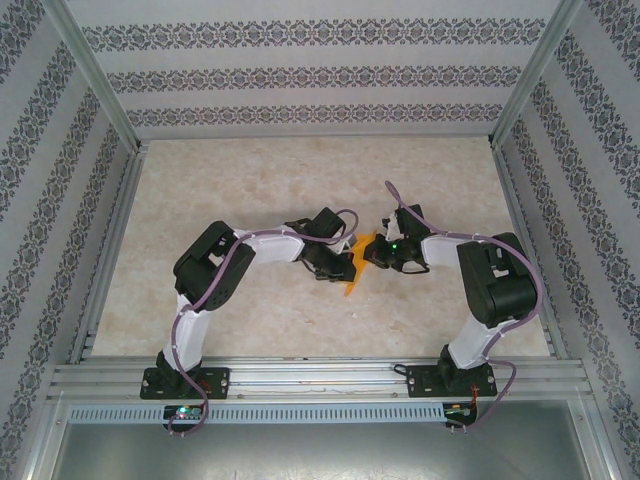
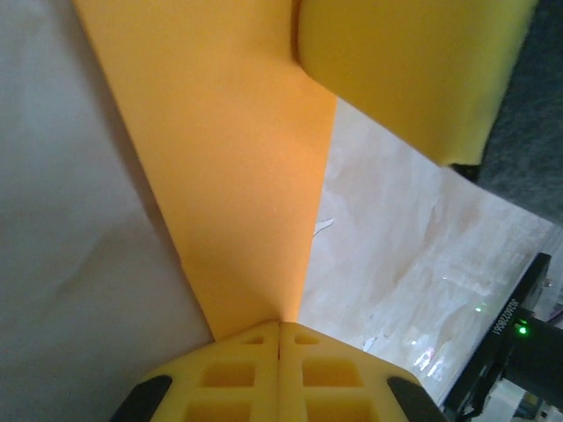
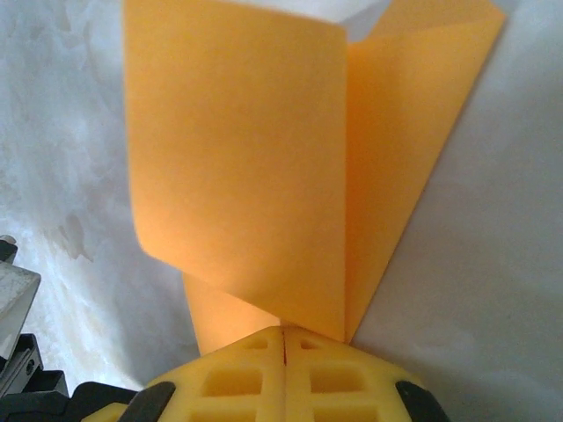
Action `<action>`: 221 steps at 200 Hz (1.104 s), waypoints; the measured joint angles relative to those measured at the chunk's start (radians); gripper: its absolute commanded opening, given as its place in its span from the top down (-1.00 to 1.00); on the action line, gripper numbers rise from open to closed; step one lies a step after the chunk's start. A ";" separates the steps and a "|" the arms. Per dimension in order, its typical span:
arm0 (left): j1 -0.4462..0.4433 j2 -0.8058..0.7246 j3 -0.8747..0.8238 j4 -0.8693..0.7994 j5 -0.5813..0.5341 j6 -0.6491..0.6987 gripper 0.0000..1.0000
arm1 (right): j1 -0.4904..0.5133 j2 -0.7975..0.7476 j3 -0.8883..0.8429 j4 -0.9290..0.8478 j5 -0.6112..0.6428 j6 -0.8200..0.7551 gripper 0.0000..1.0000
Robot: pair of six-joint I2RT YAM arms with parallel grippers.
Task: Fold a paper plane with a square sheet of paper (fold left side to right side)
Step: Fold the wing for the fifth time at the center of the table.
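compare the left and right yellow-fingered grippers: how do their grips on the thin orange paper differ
The left gripper pinches the orange paper where it tapers to a point; the right gripper pinches folded layers. Left sits on the paper's left, right on its right. Both clamp it.

The overhead view is bright and evenly lit, with only faint, soft shadows on the pale table [image 1: 280, 325] and a dull sheen on the metal sheet [image 1: 320, 455] along the bottom. In the left wrist view the orange paper [image 2: 229, 176] is close and soft, with the other gripper's yellow finger at upper right, grey shade at left and small glints on the table at lower right. In the right wrist view the table washes out nearly white.
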 measured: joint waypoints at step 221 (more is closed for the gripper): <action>-0.057 0.005 0.081 -0.131 -0.169 0.049 0.93 | -0.033 0.029 -0.003 0.034 -0.035 -0.082 1.00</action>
